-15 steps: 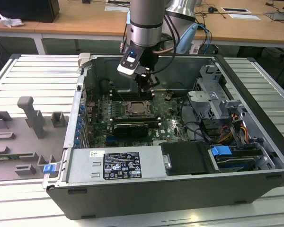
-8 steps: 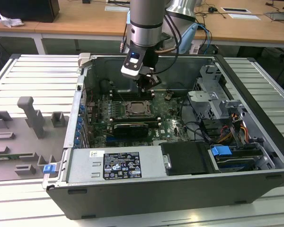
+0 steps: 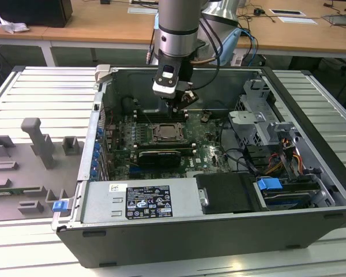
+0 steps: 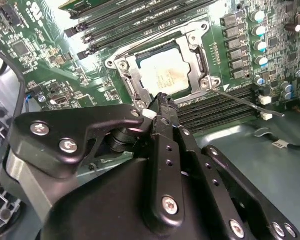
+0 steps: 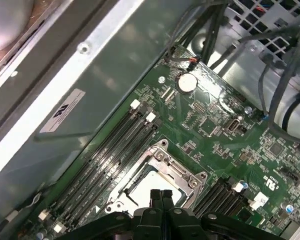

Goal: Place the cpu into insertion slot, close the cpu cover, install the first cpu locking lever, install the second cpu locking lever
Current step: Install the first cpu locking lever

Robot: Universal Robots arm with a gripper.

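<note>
The gripper (image 4: 161, 102) hangs with its fingers (image 4: 166, 130) pressed together on nothing, tips just beside the cpu cover (image 4: 196, 59). The cover appears down over the cpu (image 4: 164, 75), which sits in the insertion slot (image 3: 169, 133) mid-board between memory slots (image 5: 110, 145). A thin lever (image 4: 245, 102) juts free, so I judge the lever step in hand; it calls for a steady push on slim wire. Beyond, a white sticker (image 5: 62, 110) on the case wall bears print I cannot read.

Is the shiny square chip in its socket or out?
In. The chip lies flat in the middle of the metal frame, which is folded down around its edges.
</note>
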